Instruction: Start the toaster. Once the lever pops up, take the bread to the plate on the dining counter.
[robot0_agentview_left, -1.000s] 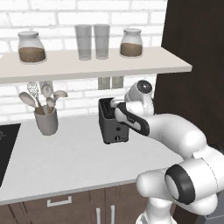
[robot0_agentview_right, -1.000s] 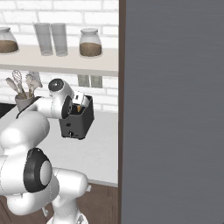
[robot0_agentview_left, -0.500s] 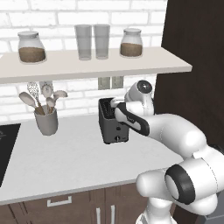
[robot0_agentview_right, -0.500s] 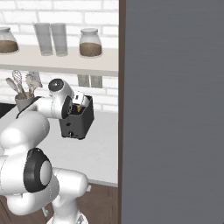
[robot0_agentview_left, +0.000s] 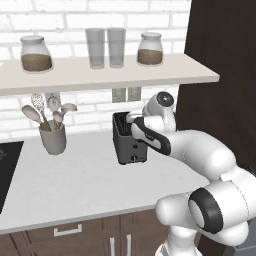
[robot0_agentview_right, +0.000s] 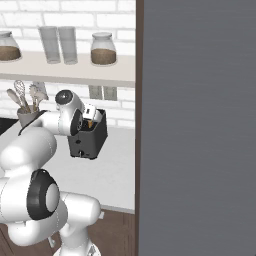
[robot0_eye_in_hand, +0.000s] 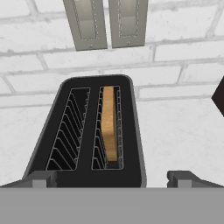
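White worktop (robot0_agentview_left: 75, 185) over dark wood drawers, backed by a white brick wall with a twin outlet (robot0_eye_in_hand: 105, 22); above, a shelf (robot0_agentview_left: 100, 75) carrying two jars and two glasses; far left, a grey utensil cup (robot0_agentview_left: 53, 137); right, a tall dark panel. Toaster (robot0_agentview_left: 129, 142) standing toward the far side of the worktop, near the wall. Bread (robot0_eye_in_hand: 109, 122) upright in the right-hand slot in the hand view. Gripper (robot0_eye_in_hand: 111, 177) poised just above the near end of the toaster, fingers spread fully wide, holding nothing

Even bright rendered light, soft shadows, no glare, pics sharp.
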